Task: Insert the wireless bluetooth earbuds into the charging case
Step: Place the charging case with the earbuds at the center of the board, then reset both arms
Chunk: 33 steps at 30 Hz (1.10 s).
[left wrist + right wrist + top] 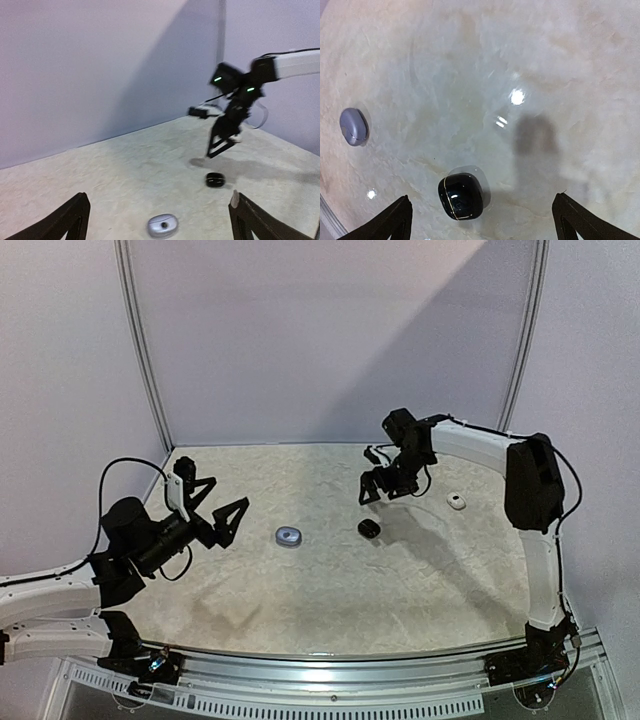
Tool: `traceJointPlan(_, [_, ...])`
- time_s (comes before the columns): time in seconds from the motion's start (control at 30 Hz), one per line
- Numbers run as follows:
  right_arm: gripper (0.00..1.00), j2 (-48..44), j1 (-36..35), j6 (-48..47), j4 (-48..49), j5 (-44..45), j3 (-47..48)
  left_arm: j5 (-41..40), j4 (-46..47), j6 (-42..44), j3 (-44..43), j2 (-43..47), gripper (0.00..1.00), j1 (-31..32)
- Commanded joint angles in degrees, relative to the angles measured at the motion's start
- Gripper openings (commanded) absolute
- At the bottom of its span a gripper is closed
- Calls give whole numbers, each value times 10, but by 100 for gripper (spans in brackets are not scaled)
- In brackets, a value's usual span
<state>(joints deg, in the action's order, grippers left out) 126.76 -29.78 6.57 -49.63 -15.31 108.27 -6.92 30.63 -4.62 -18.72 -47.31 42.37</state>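
black charging case (pixel 461 196): glossy, rounded-square, thin gold seam line around it, looks closed. Lies flat near the middle of the table (pixel 300 600).
silver-blue charging case (pixel 353 127): matte oval pebble with a small dark spot on top. Lies flat, left of the black one, well apart.
white charging case (pixel 456 502): small, rounded, with a dark dot in the middle. Sits right of the black one and a bit farther back. Too small to tell lid state.

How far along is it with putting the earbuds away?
The black case and silver case both look shut on the table; whether earbuds are inside is hidden. Nothing is in hand: left gripper and right gripper are open and empty. One small white piece lies apart on the right, possibly left to handle.
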Motion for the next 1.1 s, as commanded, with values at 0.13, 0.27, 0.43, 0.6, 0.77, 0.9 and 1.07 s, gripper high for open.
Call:
traceJointPlan(0.13, [99, -293, 124, 84, 356, 144, -325, -120, -124, -29, 15, 32, 99, -180])
traceJointPlan(0.27, [99, -396, 161, 60, 438, 216, -474, -75, -123, -2, 29, 54, 99, -278])
traceJointPlan(0.43, [99, -519, 174, 43, 562, 270, -654, 20, -128, 28, 65, 99, 99, -390])
traceJointPlan(0.6, [99, -605, 176, 39, 688, 355, -791, 98, -122, 63, 90, 116, 99, -475])
traceJointPlan(0.77, [99, -621, 176, 97, 695, 451, -820, 167, -140, 80, 102, 115, 99, -496])
traceJointPlan(0.9, [99, -636, 176, 109, 694, 457, -829, 178, -152, 78, 104, 113, 99, -502])
traceJointPlan(1.07, [99, -667, 175, 63, 783, 436, -877, 176, -157, 78, 105, 113, 99, -506])
